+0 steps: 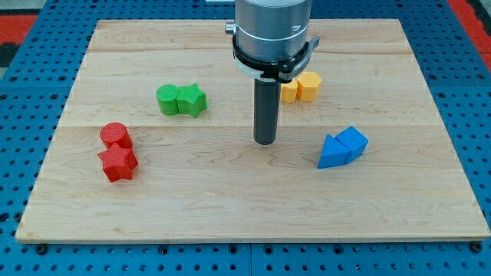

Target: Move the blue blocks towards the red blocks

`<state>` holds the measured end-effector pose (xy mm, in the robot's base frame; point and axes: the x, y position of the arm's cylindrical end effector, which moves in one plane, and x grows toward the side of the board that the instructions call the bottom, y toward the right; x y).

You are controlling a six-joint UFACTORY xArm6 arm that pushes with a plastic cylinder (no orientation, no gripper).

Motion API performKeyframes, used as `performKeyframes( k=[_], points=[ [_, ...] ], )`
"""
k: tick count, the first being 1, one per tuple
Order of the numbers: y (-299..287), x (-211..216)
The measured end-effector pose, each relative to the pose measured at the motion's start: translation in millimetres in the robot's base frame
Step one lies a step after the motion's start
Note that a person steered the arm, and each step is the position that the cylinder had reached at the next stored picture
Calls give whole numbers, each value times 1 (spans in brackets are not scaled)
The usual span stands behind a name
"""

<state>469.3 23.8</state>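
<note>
Nearest the view's bottom sat the red star block (117, 163), touching the red cylinder (115, 136) at the view's left. The two blue triangular blocks (342, 147) lay together at the right, well apart from the reds. My tip (265, 142) stood between them on bare wooden board (230, 207), touching nothing. Farther: green blocks (182, 100), orange blocks (301, 87). No legible writing.

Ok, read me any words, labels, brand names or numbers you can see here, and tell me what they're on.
None: no text shows on the wooden board, the red blocks, green blocks, yellow blocks, blue blocks or the arm above my tip.
</note>
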Motion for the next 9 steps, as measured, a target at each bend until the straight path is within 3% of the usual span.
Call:
performKeyframes(
  k=[3,4,6,8,9],
  points=[
    [8,-1],
    [35,-18],
    [168,-34],
    [129,23],
    [60,23]
  ],
)
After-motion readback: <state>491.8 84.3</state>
